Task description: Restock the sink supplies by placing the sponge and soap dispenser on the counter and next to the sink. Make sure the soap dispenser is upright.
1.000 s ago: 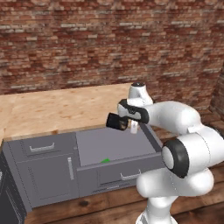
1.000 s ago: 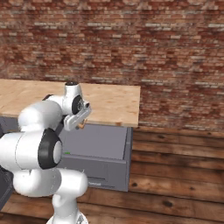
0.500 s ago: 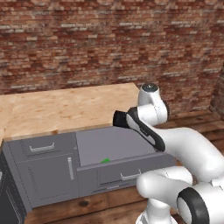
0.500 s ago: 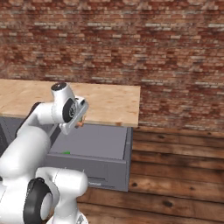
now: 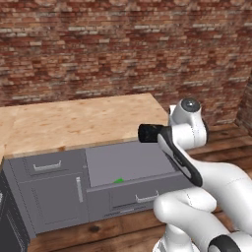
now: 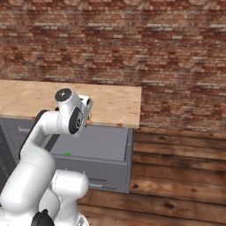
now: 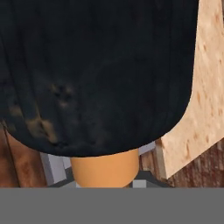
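Since a second ago the arm has been swinging its upper links round and folding back toward the base, so the white wrist is now sitting above the right front corner of the counter (image 5: 74, 123) in the left base view, where earlier the hand was hanging over the open drawer (image 5: 130, 161). In the hand view the soap dispenser (image 7: 100, 87) is pressing right up against the camera, its black rounded part looming large and its orange-brown tapered part showing just below; the tool is clenching it, jaws drawn in on the bottle. In the right base view a small orange-brown tip of the soap dispenser (image 6: 89, 119) is peeking out beside the white hand, over the front edge of the counter (image 6: 110, 103). Whether the bottle is standing upright or lying tilted, I cannot tell. The sponge (image 5: 118, 180) is lying in the open drawer near its front edge, a small green patch on the grey floor of it, and it is showing again in the right base view as the sponge (image 6: 67, 154) low in the same drawer (image 6: 95, 143). A brick wall (image 5: 123, 44) is running behind the counter, and a wooden floor (image 6: 176, 176) is spreading out to the right of the cabinets.
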Tool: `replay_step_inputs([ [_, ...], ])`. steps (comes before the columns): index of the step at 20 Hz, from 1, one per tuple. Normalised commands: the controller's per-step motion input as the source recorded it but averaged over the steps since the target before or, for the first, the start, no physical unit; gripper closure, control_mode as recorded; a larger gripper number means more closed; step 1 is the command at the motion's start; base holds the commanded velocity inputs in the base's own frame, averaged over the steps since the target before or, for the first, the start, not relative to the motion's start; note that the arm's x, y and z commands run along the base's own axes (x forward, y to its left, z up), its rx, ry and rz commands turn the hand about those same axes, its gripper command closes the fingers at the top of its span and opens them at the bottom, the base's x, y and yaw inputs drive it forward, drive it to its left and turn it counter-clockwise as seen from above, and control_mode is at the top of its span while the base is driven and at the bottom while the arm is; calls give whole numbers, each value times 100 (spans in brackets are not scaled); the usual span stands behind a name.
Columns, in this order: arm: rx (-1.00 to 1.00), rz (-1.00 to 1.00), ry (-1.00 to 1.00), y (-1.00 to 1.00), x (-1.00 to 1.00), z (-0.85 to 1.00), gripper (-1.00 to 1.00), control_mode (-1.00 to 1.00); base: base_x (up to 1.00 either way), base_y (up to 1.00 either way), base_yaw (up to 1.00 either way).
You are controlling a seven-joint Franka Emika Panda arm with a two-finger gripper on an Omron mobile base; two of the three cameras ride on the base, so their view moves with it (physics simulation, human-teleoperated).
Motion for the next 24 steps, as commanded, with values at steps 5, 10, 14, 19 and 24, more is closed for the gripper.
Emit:
replay_step_inputs([
  [5,0,3,0,-1,0,0,100,-100,0,0,0],
  [10,0,0,0,0,0,0,100,-100,0,0,0],
  [14,0,0,0,0,0,0,100,100,0,0,0],
  [19,0,0,0,0,0,0,100,100,0,-8,-15],
  [24,0,0,0,0,0,0,100,100,0,0,-47],
])
